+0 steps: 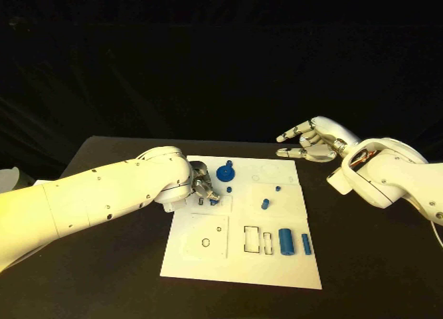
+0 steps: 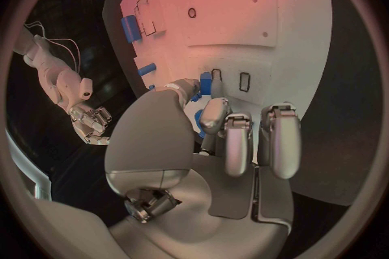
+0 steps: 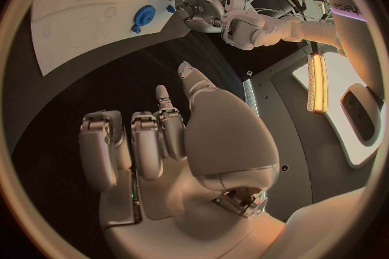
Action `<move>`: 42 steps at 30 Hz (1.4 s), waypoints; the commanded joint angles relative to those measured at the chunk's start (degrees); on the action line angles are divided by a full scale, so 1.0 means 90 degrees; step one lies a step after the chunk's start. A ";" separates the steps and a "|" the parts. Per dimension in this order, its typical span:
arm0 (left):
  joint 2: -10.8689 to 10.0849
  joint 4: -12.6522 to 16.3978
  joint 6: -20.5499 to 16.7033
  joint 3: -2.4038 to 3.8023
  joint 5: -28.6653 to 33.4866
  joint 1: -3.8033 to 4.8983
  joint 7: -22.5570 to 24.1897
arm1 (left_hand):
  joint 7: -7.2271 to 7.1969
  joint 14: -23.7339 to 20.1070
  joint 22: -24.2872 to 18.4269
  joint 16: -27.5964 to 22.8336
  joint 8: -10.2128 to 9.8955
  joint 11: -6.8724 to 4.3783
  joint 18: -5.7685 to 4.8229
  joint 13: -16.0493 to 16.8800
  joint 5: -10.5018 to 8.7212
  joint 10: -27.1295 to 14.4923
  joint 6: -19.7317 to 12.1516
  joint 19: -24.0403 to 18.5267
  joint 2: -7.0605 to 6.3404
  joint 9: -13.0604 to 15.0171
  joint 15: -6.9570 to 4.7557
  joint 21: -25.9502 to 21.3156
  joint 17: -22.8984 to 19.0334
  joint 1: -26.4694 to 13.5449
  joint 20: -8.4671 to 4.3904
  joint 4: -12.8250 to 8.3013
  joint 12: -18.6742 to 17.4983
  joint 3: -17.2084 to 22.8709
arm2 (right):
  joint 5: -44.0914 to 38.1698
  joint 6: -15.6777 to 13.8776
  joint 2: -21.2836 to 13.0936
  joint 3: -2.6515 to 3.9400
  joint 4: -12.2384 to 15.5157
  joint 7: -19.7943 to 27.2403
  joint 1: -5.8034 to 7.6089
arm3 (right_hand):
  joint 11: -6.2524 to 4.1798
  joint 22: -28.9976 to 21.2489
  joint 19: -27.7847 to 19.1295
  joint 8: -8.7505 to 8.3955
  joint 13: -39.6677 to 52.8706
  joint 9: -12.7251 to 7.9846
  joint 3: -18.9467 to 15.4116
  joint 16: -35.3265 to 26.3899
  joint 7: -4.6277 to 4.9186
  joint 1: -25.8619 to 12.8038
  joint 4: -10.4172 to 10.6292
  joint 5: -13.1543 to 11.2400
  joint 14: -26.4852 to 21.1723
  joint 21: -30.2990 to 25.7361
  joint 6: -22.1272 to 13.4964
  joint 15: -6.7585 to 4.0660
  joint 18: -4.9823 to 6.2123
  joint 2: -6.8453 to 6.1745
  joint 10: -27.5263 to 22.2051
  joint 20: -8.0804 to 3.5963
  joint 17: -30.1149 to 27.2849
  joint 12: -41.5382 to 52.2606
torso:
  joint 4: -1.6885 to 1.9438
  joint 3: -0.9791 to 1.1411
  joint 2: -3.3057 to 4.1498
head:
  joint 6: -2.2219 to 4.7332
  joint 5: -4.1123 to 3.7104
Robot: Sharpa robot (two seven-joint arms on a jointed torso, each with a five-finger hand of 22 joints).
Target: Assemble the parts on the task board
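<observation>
At the task board's (image 1: 242,266) nine o'clock edge, the left hand (image 1: 203,190) pinches a small blue part (image 2: 206,83) in its fingertips. A blue gear (image 1: 226,175) stands at twelve, two blue cylinders (image 1: 286,241) lie at four. Beyond the board's one o'clock corner the right hand (image 1: 313,141) hovers, fingers loosely spread, holding nothing. No writing is legible on the board.
</observation>
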 commanded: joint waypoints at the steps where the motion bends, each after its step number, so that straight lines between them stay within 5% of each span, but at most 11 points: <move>1: -0.0004 0.0048 -0.0181 0.0001 -0.0484 -0.0030 0.0022 | -0.0033 0.0658 0.1055 0.0020 0.0037 0.0008 -0.0059 -0.0017 0.0042 0.0036 0.0034 0.0443 0.0000 0.0014 -0.0018 0.0038 0.1675 -0.0076 0.0021 -0.1048 -0.0012 0.1100 | -0.0017 0.0097 -0.0001 -0.0001 0.0005 0.0037 -0.0006 | -0.0021 0.1114 0.0374 0.0009 0.1180 0.0008 -0.0044 -0.0016 -0.0012 0.0048 -0.0003 0.0033 0.0623 -0.0019 0.0050 0.0007 0.0089 0.0006 0.0230 0.0007 0.1461 0.0011 | -0.0003 -0.0005 0.0005 | -0.0011 0.0032; 42: 0.0006 0.0051 0.0591 -0.0002 -0.0780 -0.0167 -0.0096 | -0.0037 0.0658 0.1038 0.0020 0.0053 0.0003 -0.0055 -0.0020 0.0042 0.0054 0.0049 0.0437 -0.0012 0.0042 -0.0022 0.0026 0.1675 -0.0146 0.0015 -0.1103 -0.0016 0.1191 | -0.0017 0.0220 0.0006 -0.0005 0.0003 0.0057 -0.0007 | -0.0021 0.1107 0.0371 0.0007 0.1176 0.0008 -0.0057 -0.0019 -0.0012 0.0046 -0.0002 0.0055 0.0621 -0.0023 0.0052 0.0006 0.0091 0.0006 0.0228 0.0006 0.1455 0.0004 | -0.0014 0.0003 0.0007 | -0.0102 0.0084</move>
